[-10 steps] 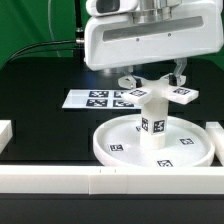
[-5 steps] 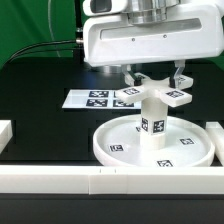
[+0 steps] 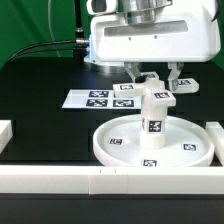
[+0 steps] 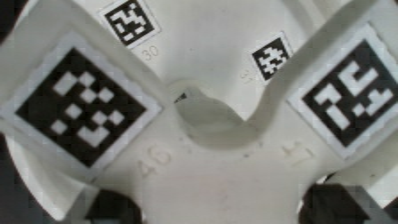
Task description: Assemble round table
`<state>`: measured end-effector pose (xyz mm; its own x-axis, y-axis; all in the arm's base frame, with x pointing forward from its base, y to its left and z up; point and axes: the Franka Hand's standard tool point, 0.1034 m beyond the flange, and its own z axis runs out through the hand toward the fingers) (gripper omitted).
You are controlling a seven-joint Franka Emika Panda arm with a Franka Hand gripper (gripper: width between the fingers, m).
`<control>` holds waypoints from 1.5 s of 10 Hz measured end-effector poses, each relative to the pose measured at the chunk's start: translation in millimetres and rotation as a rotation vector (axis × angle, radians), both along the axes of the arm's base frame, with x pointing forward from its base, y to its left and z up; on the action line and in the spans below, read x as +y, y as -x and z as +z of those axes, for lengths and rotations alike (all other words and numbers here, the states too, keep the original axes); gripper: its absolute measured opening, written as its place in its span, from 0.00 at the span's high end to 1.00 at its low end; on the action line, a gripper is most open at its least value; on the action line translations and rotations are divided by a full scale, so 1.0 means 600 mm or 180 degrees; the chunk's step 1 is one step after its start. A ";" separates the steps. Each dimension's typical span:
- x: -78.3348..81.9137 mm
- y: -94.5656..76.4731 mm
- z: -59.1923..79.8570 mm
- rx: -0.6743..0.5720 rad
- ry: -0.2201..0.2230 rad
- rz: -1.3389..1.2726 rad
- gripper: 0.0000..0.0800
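On the table, centre: the large round disc lies flat on the black table, rim up, with several square tags on its floor.
Leg: the short thick cylinder leg stands upright near the middle of the disc, a tag on the side facing the exterior camera.
Cross piece: the small cross-shaped piece sits on top of the leg; one tagged arm reaches toward 3 o'clock in the exterior view, another toward 9 o'clock. In the wrist view the cross piece fills the picture, its tagged arms spreading from a rounded hub.
Gripper: the gripper hangs directly over the cross piece, at 12 o'clock from the leg, under the arm's wide white housing. Dark fingers come down on either side of the cross piece's hub.
Finger state: they sit close to the hub and clamp it.
Marker board: the marker board lies flat on the table at about 10 o'clock from the disc, well apart from it.
Rails: a long white border rail runs along the table edge at 6 o'clock from the disc, just beside its rim; shorter white rail pieces show at the exterior view's left and right.
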<state>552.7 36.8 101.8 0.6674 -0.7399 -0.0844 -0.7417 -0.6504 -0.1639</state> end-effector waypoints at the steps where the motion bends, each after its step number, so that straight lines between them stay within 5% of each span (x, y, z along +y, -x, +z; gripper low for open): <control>1: 0.000 0.000 0.000 0.0031 -0.0051 -0.0219 0.45; 7: 0.002 -0.006 0.001 0.0119 -0.0176 -0.1252 0.45; 15: 0.005 0.000 0.004 0.0358 -0.0640 -0.3350 0.45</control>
